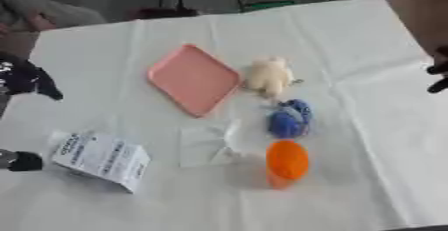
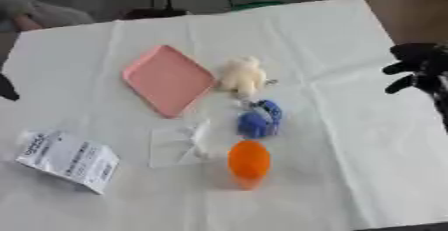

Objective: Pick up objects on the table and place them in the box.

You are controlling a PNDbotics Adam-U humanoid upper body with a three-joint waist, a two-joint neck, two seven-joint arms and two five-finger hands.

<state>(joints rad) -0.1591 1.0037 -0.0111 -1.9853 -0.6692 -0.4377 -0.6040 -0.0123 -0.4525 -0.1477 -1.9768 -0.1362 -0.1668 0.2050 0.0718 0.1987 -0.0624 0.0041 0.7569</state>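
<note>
Right fingers: wide apart, nothing held between them; the right hand (image 2: 418, 67) is seen at the table's right edge, well apart from every object.
Left fingers: whether apart or together cannot be told; only dark parts of the left hand (image 1: 28, 80) are shown at the left edge of the left eye view, with another dark bit lower down.
Progress: nothing is seen to be picked up or placed; the task is judged to be at its start, with every object left to move.
Tray (image 1: 194, 79): a pink, shallow, square tray is set cornerwise left of centre (it is taken here as the box, since no other container is shown); its inside is bare.
Plush (image 1: 269, 76): a cream soft toy is laid just beside the tray's right corner, outside it.
Blue thing (image 1: 290, 118): a blue lump is found just below the plush, near it; what it is cannot be made out.
Orange thing (image 1: 286, 163): an orange rounded object is placed below the blue thing, nearest the table's near edge.
Clear bag (image 1: 208, 145): a clear wrapper is laid flat just left of the orange thing, below the tray.
Packet (image 1: 101, 159): a white printed packet is seen at lower left, well apart from the tray.
Cloth (image 1: 367, 140): a creased white cloth is spread under everything.
Left to do: five objects are judged still to be moved.
</note>
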